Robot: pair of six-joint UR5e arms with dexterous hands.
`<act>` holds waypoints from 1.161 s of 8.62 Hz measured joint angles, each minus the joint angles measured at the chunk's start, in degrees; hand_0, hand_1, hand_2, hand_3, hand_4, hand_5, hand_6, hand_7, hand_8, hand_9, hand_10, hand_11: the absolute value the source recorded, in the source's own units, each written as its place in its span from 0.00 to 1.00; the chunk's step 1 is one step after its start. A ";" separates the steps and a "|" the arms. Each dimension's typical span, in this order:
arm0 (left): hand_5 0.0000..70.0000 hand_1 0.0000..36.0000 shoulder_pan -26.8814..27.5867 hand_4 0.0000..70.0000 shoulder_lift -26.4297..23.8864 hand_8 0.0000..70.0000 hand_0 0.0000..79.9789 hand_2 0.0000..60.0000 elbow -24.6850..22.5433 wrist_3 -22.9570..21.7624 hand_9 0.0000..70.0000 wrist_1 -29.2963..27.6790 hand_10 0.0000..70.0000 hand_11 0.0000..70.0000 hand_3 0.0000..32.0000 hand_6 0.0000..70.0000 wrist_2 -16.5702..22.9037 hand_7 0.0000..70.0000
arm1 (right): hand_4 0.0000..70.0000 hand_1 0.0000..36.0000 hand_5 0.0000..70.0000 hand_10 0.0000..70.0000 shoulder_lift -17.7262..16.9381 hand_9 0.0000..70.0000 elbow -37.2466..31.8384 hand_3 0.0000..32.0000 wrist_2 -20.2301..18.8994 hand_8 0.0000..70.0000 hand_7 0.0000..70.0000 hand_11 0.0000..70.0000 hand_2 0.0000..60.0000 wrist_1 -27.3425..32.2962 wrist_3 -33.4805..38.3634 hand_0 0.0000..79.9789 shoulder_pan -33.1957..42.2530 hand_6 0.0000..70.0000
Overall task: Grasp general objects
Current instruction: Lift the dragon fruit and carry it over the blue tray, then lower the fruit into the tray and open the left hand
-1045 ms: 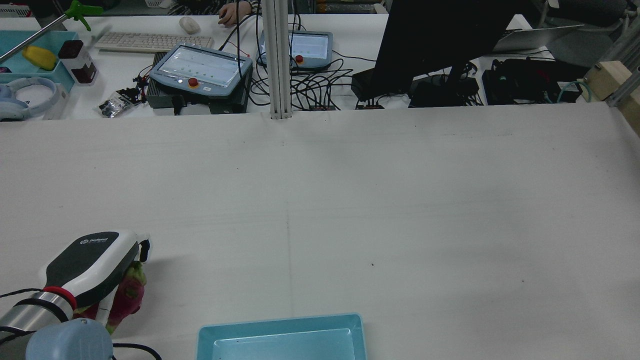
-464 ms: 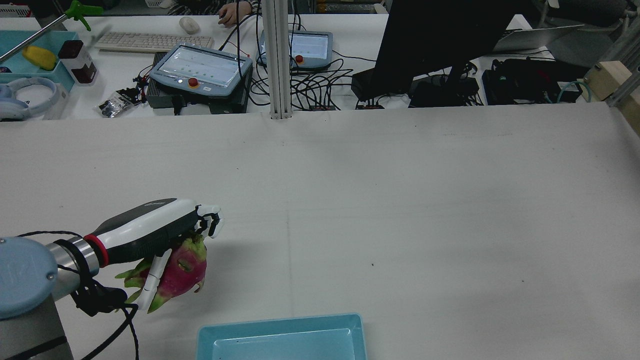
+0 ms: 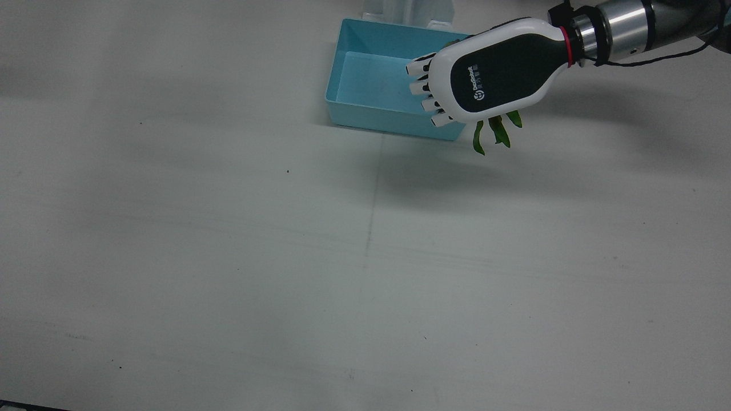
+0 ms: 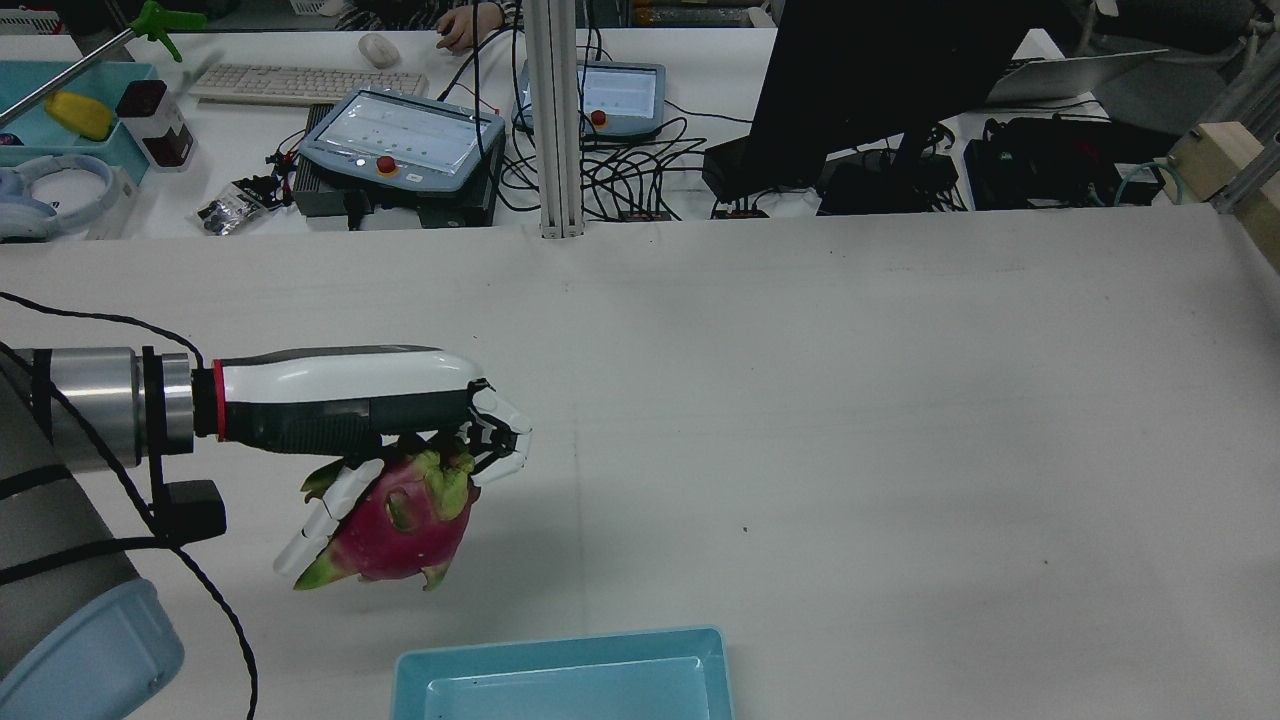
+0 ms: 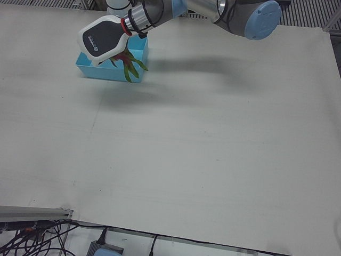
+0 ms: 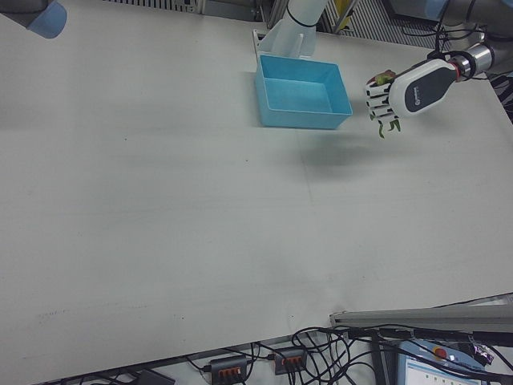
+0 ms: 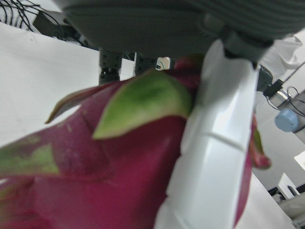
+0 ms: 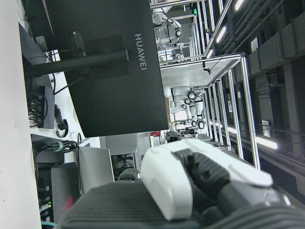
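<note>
Left hand (image 4: 400,420), lower left of the rear view, holds a dragon fruit (image 4: 400,530) aloft; the blue tray (image 4: 560,675) lies lower right, probably its destination.

A blue tray (image 6: 304,100) sits on the white counter (image 6: 200,224) near its far edge, open side up. Just beside it, toward the far right corner, the left hand (image 6: 407,90) hangs above the counter with its fingers (image 6: 375,96) curled around a fruit (image 6: 384,122) whose green leaf tips poke out below.
</note>
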 measured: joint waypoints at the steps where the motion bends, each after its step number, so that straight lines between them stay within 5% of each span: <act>1: 1.00 1.00 3.76 0.51 -0.19 1.00 1.00 1.00 -1.36 -0.33 1.00 -0.08 1.00 1.00 0.09 1.00 -0.10 1.00 | 0.00 0.00 0.00 0.00 0.00 0.00 0.00 0.00 -0.01 0.00 0.00 0.00 0.00 0.00 0.00 0.00 0.00 0.00; 3: 1.00 1.00 8.48 0.52 -0.85 1.00 1.00 1.00 -3.42 -3.03 1.00 -1.49 1.00 1.00 0.03 1.00 -0.59 1.00 | 0.00 0.00 0.00 0.00 0.00 0.00 0.00 0.00 0.01 0.00 0.00 0.00 0.00 0.00 0.00 0.00 0.02 0.00; 4: 1.00 1.00 9.22 0.46 -0.93 0.90 1.00 0.59 -3.80 -4.75 1.00 -3.00 0.79 1.00 0.00 0.74 -0.68 1.00 | 0.00 0.00 0.00 0.00 0.00 0.00 0.00 0.00 -0.01 0.00 0.00 0.00 0.00 0.00 0.00 0.00 0.02 0.00; 5: 1.00 0.75 9.74 0.23 -0.94 0.37 1.00 0.00 -3.70 -5.93 0.30 -3.90 0.21 0.34 0.27 0.19 -0.71 0.49 | 0.00 0.00 0.00 0.00 0.00 0.00 0.00 0.00 -0.01 0.00 0.00 0.00 0.00 0.00 0.00 0.00 0.02 0.00; 6: 1.00 0.46 10.03 0.08 -0.73 0.24 0.82 0.00 -3.47 -6.57 0.11 -4.25 0.11 0.19 0.40 0.07 -0.69 0.24 | 0.00 0.00 0.00 0.00 0.00 0.00 0.00 0.00 -0.02 0.00 0.00 0.00 0.00 0.00 0.00 0.00 0.02 0.00; 7: 1.00 0.42 10.26 0.11 -0.32 0.22 0.80 0.00 -3.28 -6.89 0.07 -4.54 0.09 0.15 0.37 0.06 -0.66 0.17 | 0.00 0.00 0.00 0.00 0.00 0.00 0.00 0.00 -0.04 0.00 0.00 0.00 0.00 0.00 0.00 0.00 0.03 0.00; 8: 0.97 0.42 10.60 0.10 0.47 0.18 0.79 0.00 -3.28 -7.01 0.04 -5.16 0.07 0.12 0.48 0.04 -0.67 0.14 | 0.00 0.00 0.00 0.00 0.00 0.00 0.00 0.00 -0.05 0.00 0.00 0.00 0.00 0.00 0.00 0.00 0.02 0.00; 9: 0.84 0.65 10.88 0.00 1.47 0.01 0.92 0.00 -3.30 -7.03 0.03 -6.00 0.09 0.18 0.74 0.01 -0.72 0.11 | 0.00 0.00 0.00 0.00 0.00 0.00 0.00 0.00 -0.06 0.00 0.00 0.00 0.00 0.00 0.00 0.00 0.02 0.00; 10: 0.74 0.61 11.05 0.00 2.76 0.00 0.85 0.00 -3.35 -7.04 0.01 -7.16 0.07 0.15 0.56 0.00 -0.86 0.09 | 0.00 0.00 0.00 0.00 0.00 0.00 0.00 0.00 -0.03 0.00 0.00 0.00 0.00 0.00 0.00 0.00 0.02 0.00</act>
